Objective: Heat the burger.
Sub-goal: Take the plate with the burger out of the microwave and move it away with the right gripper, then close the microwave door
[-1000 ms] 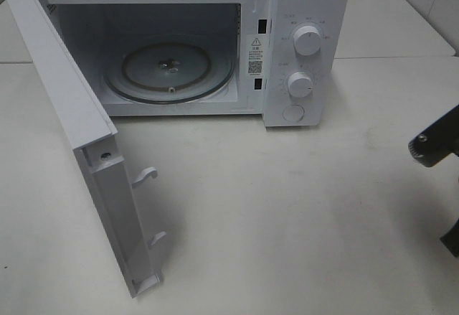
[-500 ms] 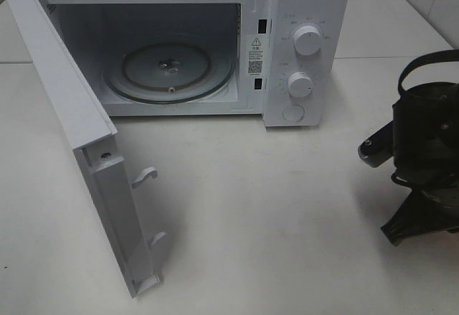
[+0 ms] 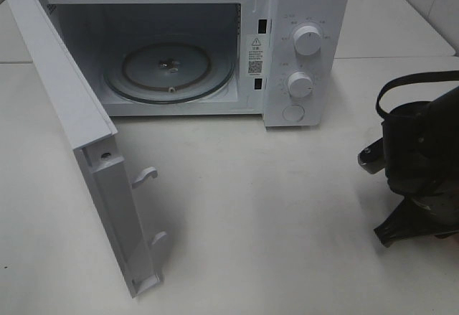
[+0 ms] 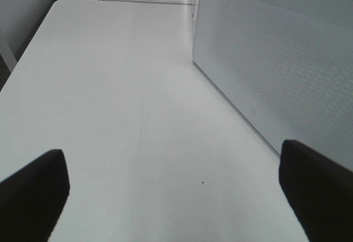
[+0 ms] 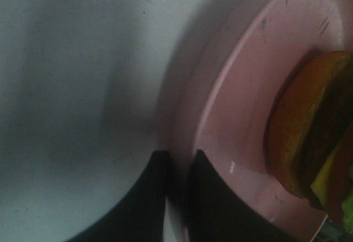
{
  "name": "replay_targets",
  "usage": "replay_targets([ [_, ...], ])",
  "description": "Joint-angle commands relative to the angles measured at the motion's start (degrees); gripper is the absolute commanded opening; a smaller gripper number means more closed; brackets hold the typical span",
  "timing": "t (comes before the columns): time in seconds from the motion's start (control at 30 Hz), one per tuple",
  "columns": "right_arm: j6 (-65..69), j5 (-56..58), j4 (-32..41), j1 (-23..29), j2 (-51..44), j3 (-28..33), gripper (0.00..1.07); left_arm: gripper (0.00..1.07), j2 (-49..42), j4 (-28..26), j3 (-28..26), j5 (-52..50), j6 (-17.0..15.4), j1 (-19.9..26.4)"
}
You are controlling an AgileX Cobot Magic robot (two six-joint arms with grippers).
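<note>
The burger (image 5: 309, 137) lies on a round pink plate (image 5: 242, 104) in the right wrist view, its brown bun, yellow cheese and a bit of green showing. My right gripper (image 5: 179, 159) is shut on the plate's rim, one finger above it and one below. In the high view only the right arm (image 3: 419, 164) shows, at the right edge, and it hides plate and burger. The white microwave (image 3: 308, 13) stands at the back with its door (image 3: 72, 135) swung open and the glass turntable (image 3: 168, 71) bare. My left gripper (image 4: 176, 198) is open over the table, holding nothing.
The open door juts toward the front left of the white table (image 3: 272, 222). Two knobs (image 3: 307, 41) and a round button sit on the microwave's right panel. In the left wrist view, a white perforated microwave panel (image 4: 276, 60) stands beside the left gripper.
The right arm has come in from the right edge and moved left into the high view, then settled slightly lower. The microwave and its door have not moved.
</note>
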Motion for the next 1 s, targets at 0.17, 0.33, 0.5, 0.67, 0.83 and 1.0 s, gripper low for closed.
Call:
replay_targets([
  [0.17,5.16,2.46,-4.58,-0.29,1.26,-0.23,0.13,0.98,-1.20,-0.06,0.17,-0.23,-0.29,0.06],
  [0.33,3.67,3.09,-3.84,-0.17,0.97,-0.23,0.29,0.98,-1.20,-0.06,0.17,-0.23,-0.29,0.06],
  [0.5,-3.38,2.81,1.66,-0.11,-2.12,-0.23,0.50,0.98,-1.20,-0.06,0.17,-0.23,-0.29,0.06],
  [0.67,-10.89,2.81,6.93,-0.11,-7.68,-0.23,0.54,0.98,-1.20,-0.06,0.17,-0.23,-0.29,0.06],
  [0.83,-21.03,2.12,14.44,-0.11,-14.21,-0.23,0.54,0.98,-1.20,-0.06,0.17,-0.23,-0.29,0.06],
  [1.0,-34.84,-0.52,24.52,-0.11,-20.86,-0.23,0.58,0.98,-1.20,-0.06,0.17,-0.23,-0.29,0.06],
])
